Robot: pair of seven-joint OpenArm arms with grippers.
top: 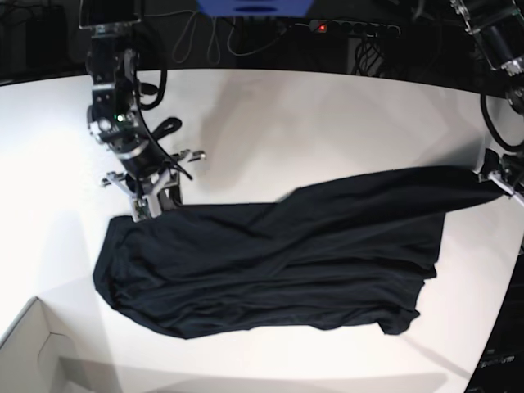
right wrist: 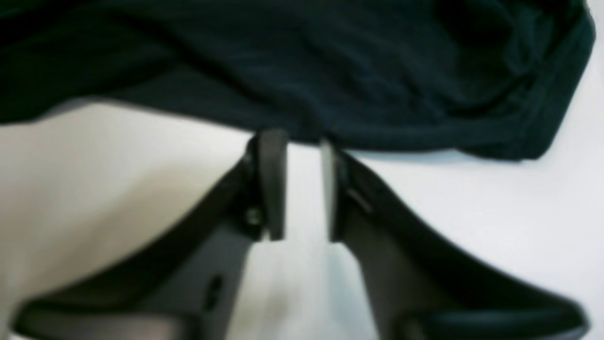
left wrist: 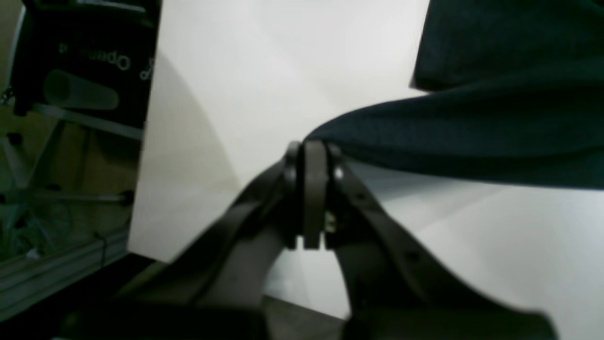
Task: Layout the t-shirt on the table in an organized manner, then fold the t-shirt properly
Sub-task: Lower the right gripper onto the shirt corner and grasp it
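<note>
The black t-shirt (top: 270,262) lies spread and wrinkled across the white table (top: 286,123). One corner is stretched out toward the right edge. There my left gripper (top: 496,182) is shut on that corner, and in the left wrist view the t-shirt (left wrist: 472,137) runs off to the right from the pinched tips of the left gripper (left wrist: 314,147), raised above the table (left wrist: 283,71). My right gripper (top: 146,211) stands at the shirt's upper left corner. In its wrist view the right gripper (right wrist: 299,140) is open, with bare table (right wrist: 495,212) between its fingers (right wrist: 272,179), and the t-shirt (right wrist: 330,71) hem lies right at the tips.
A pale cardboard box corner (top: 33,352) sits at the front left. Cables and a power strip (top: 352,29) run behind the table's back edge. The table's curved edge runs close to the left gripper on the right. A dark stand (left wrist: 85,61) is beyond the table.
</note>
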